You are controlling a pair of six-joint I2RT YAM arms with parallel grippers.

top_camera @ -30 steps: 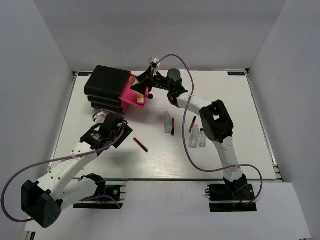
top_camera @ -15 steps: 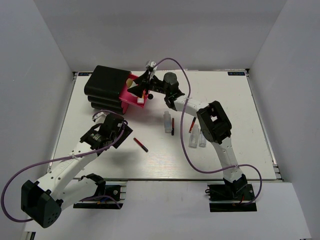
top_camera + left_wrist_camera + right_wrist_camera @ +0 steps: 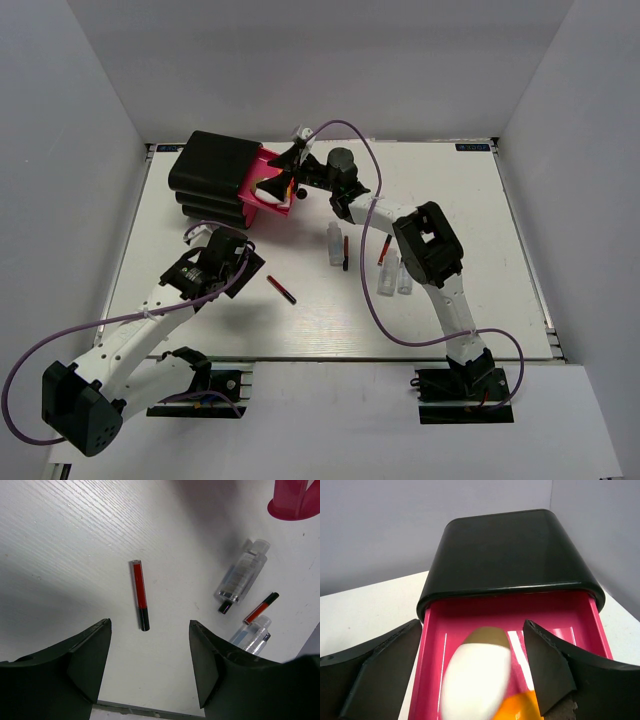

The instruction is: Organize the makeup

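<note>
Sticks [image 3: 282, 290] and bottles [image 3: 335, 245] lie on the table [image 3: 480, 220] before the box [image 3: 212, 175].

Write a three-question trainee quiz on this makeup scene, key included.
1. True or false: the left gripper has its fingers shut on the red-and-black stick.
2. Where does the right gripper hang? A) folded back at the near edge B) over the open pink drawer of the black box C) out at the far right
3. Short answer: what shows between the right fingers in the right wrist view?

Key:
1. False: the fingers stand open, and the stick lies on the table apart from them.
2. B
3. The beige-white egg-shaped piece, blurred.
</note>
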